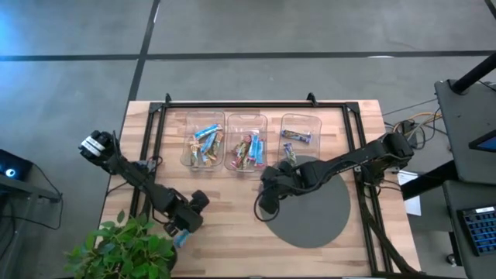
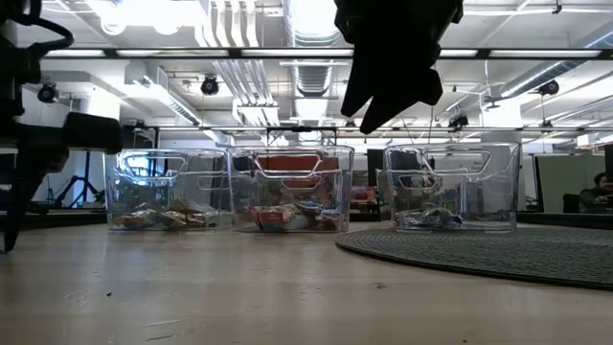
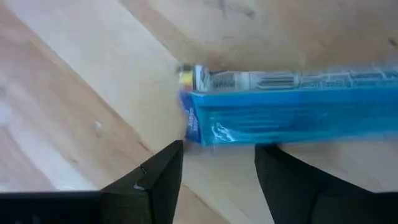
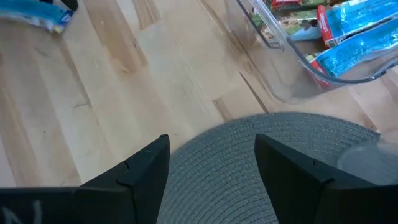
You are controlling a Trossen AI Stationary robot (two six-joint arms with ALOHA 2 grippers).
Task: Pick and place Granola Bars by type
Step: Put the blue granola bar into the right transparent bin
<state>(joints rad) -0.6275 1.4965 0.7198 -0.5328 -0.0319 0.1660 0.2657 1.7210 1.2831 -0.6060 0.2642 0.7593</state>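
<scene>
Item 1, left gripper [image 3: 214, 165]: hanging low over the front-left part of the wooden table [image 1: 232, 248], just beside the potted plant [image 1: 124, 252]. Its two dark fingers [image 3: 155, 180] are standing apart with nothing between them; a blue granola bar [image 3: 292, 115] is lying flat on the wood directly ahead of the tips, its crimped end showing a white and yellow strip. In the high view this blue bar [image 1: 180, 238] is showing only as a small patch below the gripper.

Item 2, right gripper [image 4: 211, 165]: hovering above the left edge of the round grey mat [image 1: 314, 205], in front of the middle bin. Its fingers are standing partly apart and are holding nothing. In the low view it is hanging as a dark shape [image 2: 397, 57] well above the table.

Item 3, three clear plastic bins, sitting in a row toward the back of the table. The left bin [image 1: 203, 140] is holding several bars in blue, white and other colours. The middle bin [image 1: 246, 143] is holding a mixed pile with blue, red and green wrappers, seen close by the right wrist camera [image 4: 298, 62]. The right bin [image 1: 300, 130] is holding what looks like one purple bar [image 1: 296, 136] and a second bar.

Item 4, black metal frame [image 1: 232, 103]: running around the table's back and sides.
</scene>
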